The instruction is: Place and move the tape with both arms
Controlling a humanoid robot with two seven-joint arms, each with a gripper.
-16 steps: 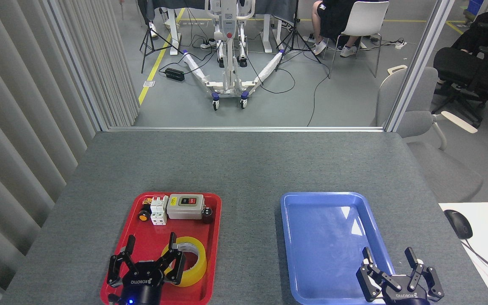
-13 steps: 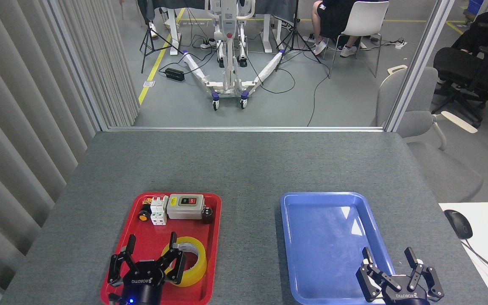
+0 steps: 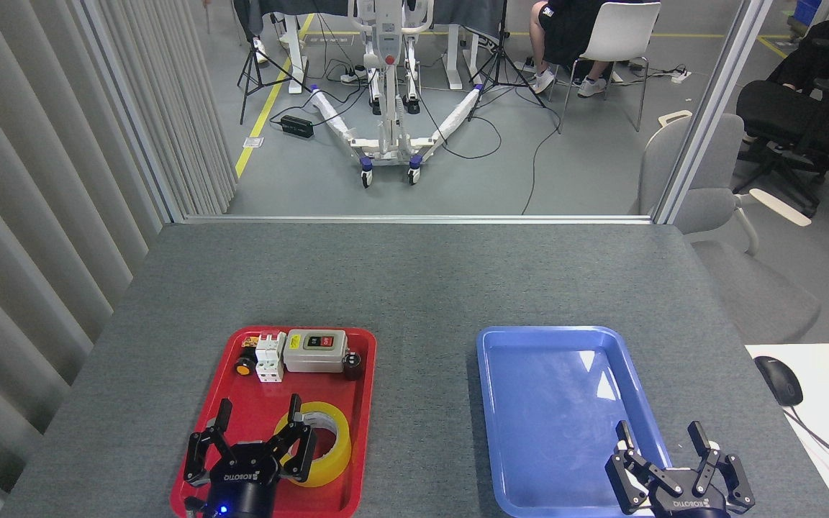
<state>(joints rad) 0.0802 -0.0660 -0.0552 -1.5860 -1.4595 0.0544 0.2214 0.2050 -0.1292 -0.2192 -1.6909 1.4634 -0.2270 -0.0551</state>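
The tape (image 3: 329, 440), a yellow roll with a white core, lies flat in the near right part of the red tray (image 3: 364, 403). My left gripper (image 3: 257, 423) is open over the tray's near end. One of its fingers (image 3: 294, 409) stands over the roll's left rim and the other is to the left of the roll. It holds nothing. My right gripper (image 3: 660, 437) is open with nothing in it, above the near right corner of the blue tray (image 3: 490, 360).
At the red tray's far end sit a grey switch box (image 3: 316, 350), a white terminal block (image 3: 269, 357) and a small orange button (image 3: 243, 367). A computer mouse (image 3: 778, 379) lies on a white desk at the right.
My left gripper has not moved. The right gripper has not moved either. The tape has not moved.
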